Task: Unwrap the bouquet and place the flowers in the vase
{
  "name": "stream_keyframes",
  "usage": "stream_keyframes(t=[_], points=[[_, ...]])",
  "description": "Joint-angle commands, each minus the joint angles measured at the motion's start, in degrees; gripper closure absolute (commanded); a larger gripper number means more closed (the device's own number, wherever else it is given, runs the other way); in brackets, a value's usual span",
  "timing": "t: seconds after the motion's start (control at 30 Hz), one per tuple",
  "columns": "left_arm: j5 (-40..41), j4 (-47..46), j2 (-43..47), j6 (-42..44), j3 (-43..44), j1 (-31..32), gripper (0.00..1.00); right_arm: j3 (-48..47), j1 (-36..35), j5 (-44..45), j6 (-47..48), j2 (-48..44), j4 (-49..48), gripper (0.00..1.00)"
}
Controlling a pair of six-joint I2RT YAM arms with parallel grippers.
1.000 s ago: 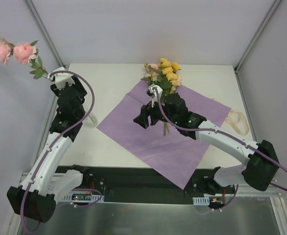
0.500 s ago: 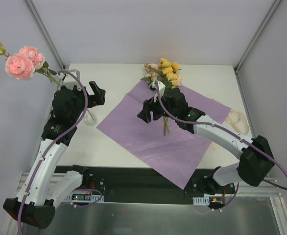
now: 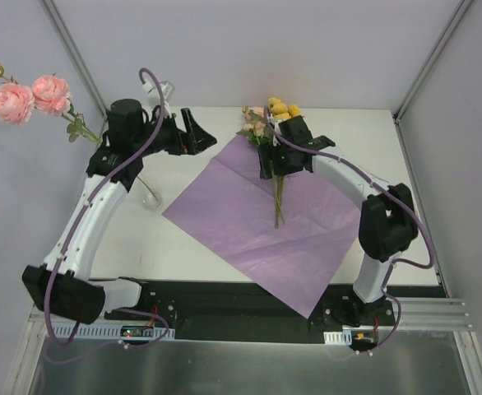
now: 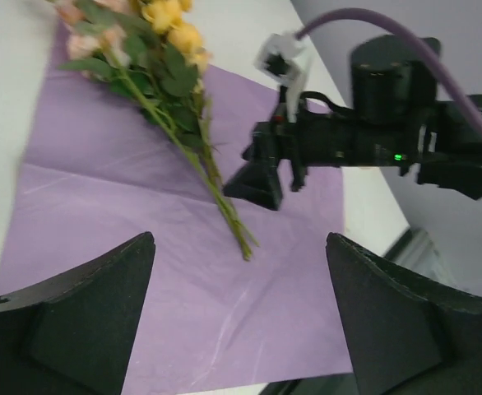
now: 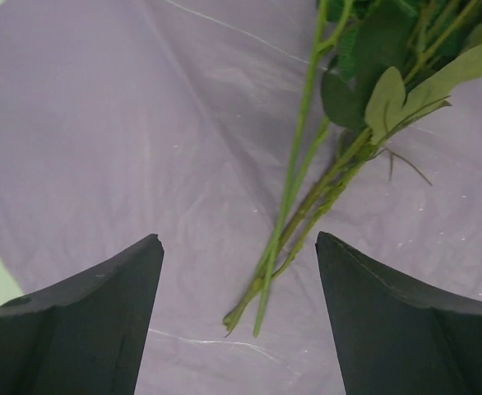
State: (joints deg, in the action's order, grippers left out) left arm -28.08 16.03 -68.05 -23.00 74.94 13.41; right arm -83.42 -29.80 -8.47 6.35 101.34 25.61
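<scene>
left gripper open, arm stretched toward worktop's far edge | right gripper open, pointing down over flower stems on purple paper

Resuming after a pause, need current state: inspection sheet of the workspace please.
Surface: white table, purple paper sheet spread flat.
Job's things: yellow and cream flowers lie on the sheet; pink roses lean left, stem middle hidden behind left arm; vase beside that arm.
Clutter: nothing seen.
Grippers: left gripper open, empty; right gripper open above the stems.
Cables: purple cable along each arm.
Surroundings: grey walls, metal frame posts.
</scene>
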Motion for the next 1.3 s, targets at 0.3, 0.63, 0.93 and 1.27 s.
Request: stream_keyframes(t=[0.3, 0.63, 0.93, 1.27], points=[[-15.35, -0.48, -9.91, 1.73, -4.27, 4.69, 0.25, -11.94, -0.34, 5.22, 5.95, 13.00, 9.64, 0.44], [-14.11, -0.56, -9.73, 2.17, -5.06, 6.45, 0.24, -14.14, -0.43, 7.68, 6.13, 17.93, 8.41, 0.58], [-13.24, -0.48, -10.08, 2.88, -5.24, 6.37, 0.24, -15.29, -0.70, 8.12, 6.74, 21.18, 7.88, 0.74], [-14.29, -0.48, -11.40, 2.44, -5.24, 6.54, 0.24, -14.14, -0.96, 9.35, 6.93, 19.60, 5.95, 0.97]])
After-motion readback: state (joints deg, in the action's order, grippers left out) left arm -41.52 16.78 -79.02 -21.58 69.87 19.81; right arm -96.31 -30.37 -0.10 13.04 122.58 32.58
